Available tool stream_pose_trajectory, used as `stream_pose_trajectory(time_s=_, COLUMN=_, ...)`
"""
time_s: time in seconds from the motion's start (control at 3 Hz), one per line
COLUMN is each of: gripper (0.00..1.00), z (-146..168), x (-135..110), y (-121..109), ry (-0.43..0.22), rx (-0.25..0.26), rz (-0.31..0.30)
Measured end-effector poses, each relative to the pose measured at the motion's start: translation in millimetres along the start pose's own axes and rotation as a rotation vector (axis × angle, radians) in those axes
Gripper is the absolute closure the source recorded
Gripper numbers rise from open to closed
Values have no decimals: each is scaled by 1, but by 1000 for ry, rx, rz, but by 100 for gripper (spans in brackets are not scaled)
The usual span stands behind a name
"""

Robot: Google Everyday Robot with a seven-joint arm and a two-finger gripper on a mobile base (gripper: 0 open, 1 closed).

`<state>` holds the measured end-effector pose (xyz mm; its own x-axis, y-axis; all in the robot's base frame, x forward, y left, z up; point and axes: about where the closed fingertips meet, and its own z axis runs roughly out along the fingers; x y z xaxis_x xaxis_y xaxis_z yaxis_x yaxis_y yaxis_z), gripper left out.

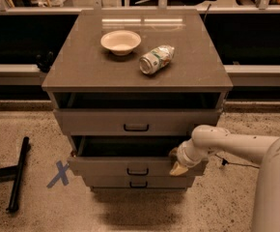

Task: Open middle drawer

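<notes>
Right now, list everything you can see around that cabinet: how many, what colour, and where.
Grey-brown three-drawer cabinet: one, centre of view, on speckled floor.
Middle drawer: one, grey-brown with black bar handle, pulled partly out, dark inside showing.
Cream round bowl: one, on the cabinet top, left of centre.
Green-and-white can: one, on its side, right of the bowl.
Blue tape cross: one, on floor left of the cabinet.
Black bar: one, on floor, far left.
Gripper: one, pale, at the middle drawer front's right end.
White robot arm: one, reaching in from the right.
</notes>
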<state>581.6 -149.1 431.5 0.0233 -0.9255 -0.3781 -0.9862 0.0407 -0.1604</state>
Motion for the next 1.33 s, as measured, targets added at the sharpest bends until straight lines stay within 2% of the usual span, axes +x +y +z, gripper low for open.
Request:
stream_pose_trajectory(time_s=0.33, gripper=0, z=0, x=0, y=0, ry=0, rx=0, rz=0)
stream_pose_trajectory(time_s=0.67, gripper=0, z=0, x=0, y=0, ry=0, rx=0, rz=0)
stream_pose_trajectory(time_s=1.33, gripper=0, z=19, x=-7, y=13, ry=-19, rx=-63, rz=-42)
